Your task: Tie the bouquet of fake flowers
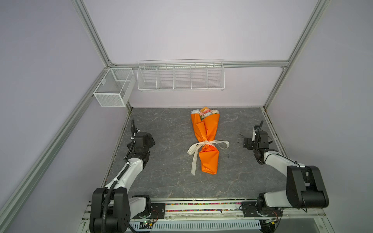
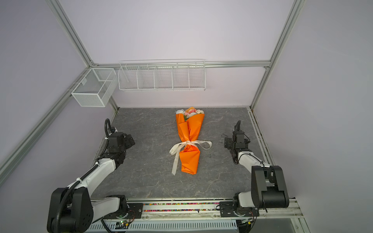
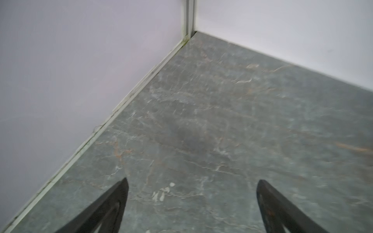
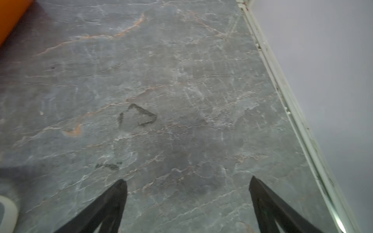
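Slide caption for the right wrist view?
Right gripper open and empty above the grey marbled table, a corner of the orange wrapping just in view.

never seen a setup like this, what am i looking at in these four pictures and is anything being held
Two robot arms, the left arm and right arm, sit at a grey table. Two pictures look down from overhead, nearly the same view. The other two come from cameras on each wrist, looking past the left fingers and right fingers. Mid-table lies the bouquet of fake flowers, wrapped in orange paper with a cream ribbon tied round it. Both pairs of fingers are spread open over bare table and hold nothing.
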You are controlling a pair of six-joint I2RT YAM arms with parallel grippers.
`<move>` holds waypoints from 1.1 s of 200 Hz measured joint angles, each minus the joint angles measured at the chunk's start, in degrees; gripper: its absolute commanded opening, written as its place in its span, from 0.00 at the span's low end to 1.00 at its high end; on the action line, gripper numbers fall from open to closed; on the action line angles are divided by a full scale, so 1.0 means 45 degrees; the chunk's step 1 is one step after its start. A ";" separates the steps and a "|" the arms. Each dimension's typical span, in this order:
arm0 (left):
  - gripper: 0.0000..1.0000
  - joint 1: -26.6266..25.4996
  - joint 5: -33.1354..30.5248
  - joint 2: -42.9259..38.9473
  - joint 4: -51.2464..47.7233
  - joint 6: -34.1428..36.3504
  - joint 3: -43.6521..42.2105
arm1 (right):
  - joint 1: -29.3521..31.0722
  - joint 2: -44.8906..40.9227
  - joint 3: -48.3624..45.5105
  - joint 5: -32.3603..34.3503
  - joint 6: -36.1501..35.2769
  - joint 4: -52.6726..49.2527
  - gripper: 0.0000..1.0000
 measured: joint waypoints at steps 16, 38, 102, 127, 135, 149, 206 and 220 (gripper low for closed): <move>0.99 0.0010 0.0092 0.0835 0.1161 0.0607 -0.0772 | 0.0000 0.0015 -0.0165 -0.0738 -0.0515 0.1690 0.96; 0.99 0.0010 0.0486 0.1515 0.2210 0.1073 -0.0903 | -0.0029 -0.0073 -0.0442 -0.1307 -0.0942 0.3123 1.00; 0.99 0.0403 0.2414 0.3429 0.8291 0.1972 -0.1889 | -0.0185 -0.1229 -0.2827 -0.2424 -0.0976 0.4974 0.95; 0.99 0.0525 0.2759 0.3623 0.8408 0.1996 -0.2152 | -0.0350 0.0398 -0.3002 -0.3011 -0.0947 0.6518 0.91; 0.99 0.0525 0.2807 0.3628 0.8689 0.2025 -0.2157 | -0.0403 0.0996 -0.3109 -0.3079 -0.0894 0.7349 0.91; 0.99 0.0525 0.2895 0.3696 0.9306 0.2059 -0.2171 | -0.0476 0.1520 -0.3181 -0.3070 -0.0738 0.7543 0.89; 0.99 0.0525 0.3089 0.3745 0.9826 0.2263 -0.2171 | -0.0427 0.1540 -0.3157 -0.2419 -0.0534 0.8136 0.88; 0.99 0.0525 0.3094 0.3745 0.9855 0.2288 -0.2171 | -0.0427 0.1540 -0.3157 -0.2395 -0.0515 0.8145 0.88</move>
